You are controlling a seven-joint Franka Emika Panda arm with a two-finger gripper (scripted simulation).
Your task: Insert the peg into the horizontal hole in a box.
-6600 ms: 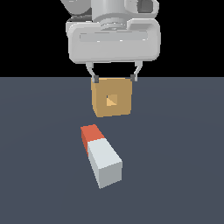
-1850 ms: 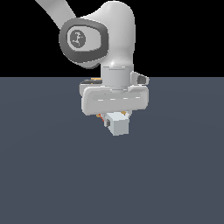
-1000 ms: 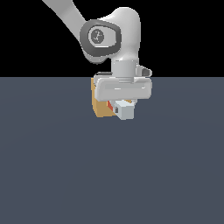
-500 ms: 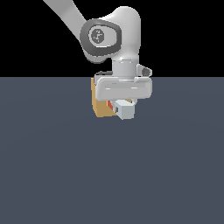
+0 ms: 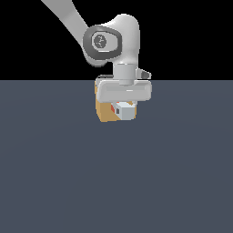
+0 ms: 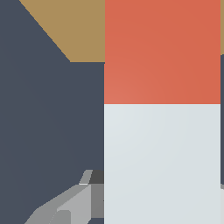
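In the exterior view my gripper [image 5: 124,108] is shut on the peg [image 5: 124,110], whose pale grey-white end faces the camera and whose red end points at the tan box [image 5: 104,113] just behind it. The gripper's body hides most of the box's face, and the hole does not show. In the wrist view the peg [image 6: 162,162] fills the frame lengthways, its red end [image 6: 162,52] reaching the tan box [image 6: 74,30]. One grey finger [image 6: 72,205] shows against the peg's pale part. I cannot tell whether the red tip has entered the hole.
The box stands on a flat dark grey-blue floor [image 5: 116,182]. The white arm [image 5: 111,43] rises to the exterior view's upper left against a black background. No other objects show.
Since the earliest frame the peg has been lifted off the floor and carried up to the box. Over the last second the gripper and peg have moved a little to the left and further back, towards the box.
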